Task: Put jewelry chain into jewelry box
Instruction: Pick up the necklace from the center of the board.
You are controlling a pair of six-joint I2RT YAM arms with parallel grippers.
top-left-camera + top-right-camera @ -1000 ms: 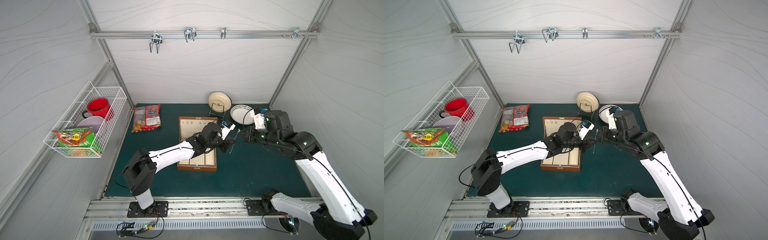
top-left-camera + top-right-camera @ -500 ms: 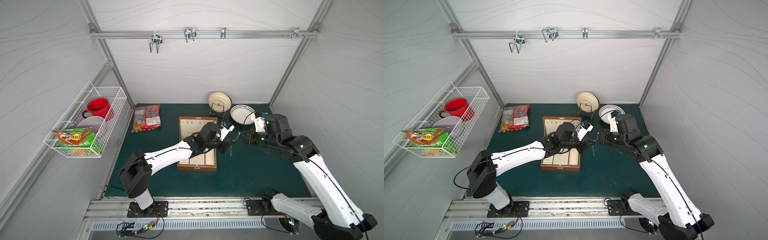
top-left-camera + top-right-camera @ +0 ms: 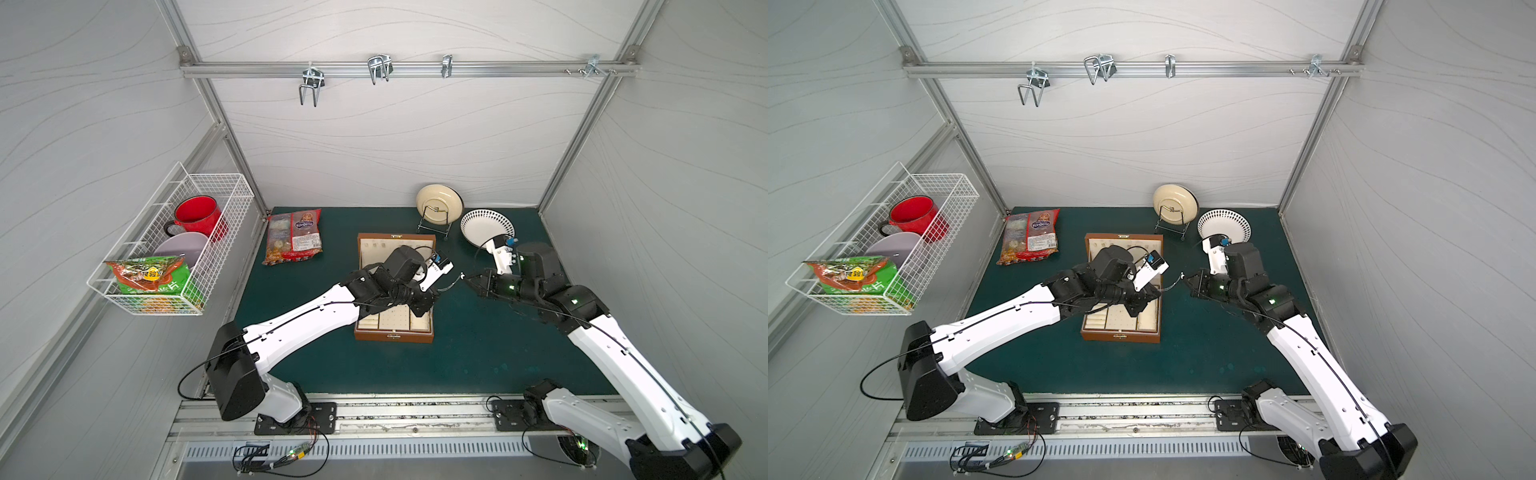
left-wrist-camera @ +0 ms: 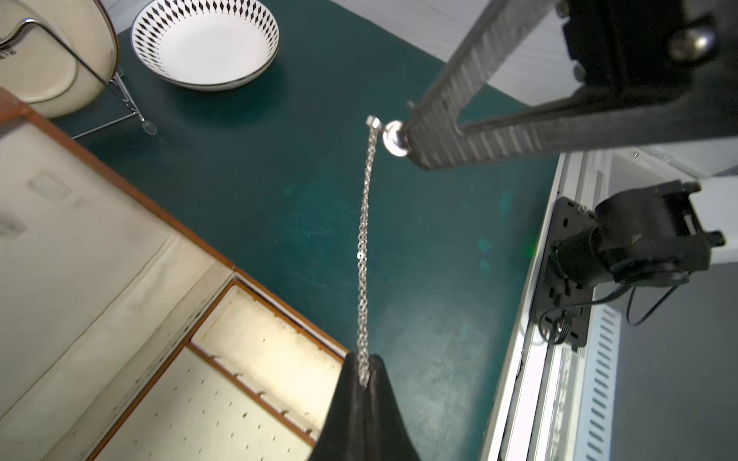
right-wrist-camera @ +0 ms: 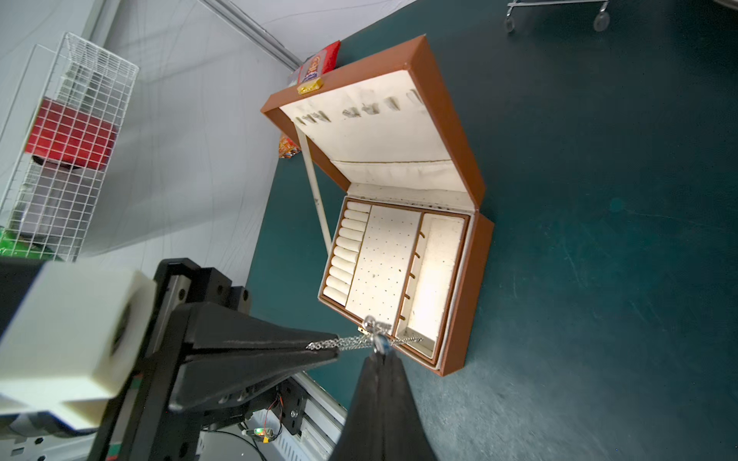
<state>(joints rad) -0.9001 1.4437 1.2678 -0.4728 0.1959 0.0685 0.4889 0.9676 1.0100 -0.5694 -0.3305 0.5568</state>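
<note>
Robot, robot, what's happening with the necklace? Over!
Both grippers, left and right, shut on chain. Chain strung between them, off the mat. Box open. Nothing blocking.

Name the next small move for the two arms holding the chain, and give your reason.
Probably carry both ends sideways until they hang over the jewelry box. The jewelry chain is pinched at one end by the left gripper and at the ring clasp by the right gripper, strung above the green mat beside the open box.

White arms, black joints, thin black cables.
</note>
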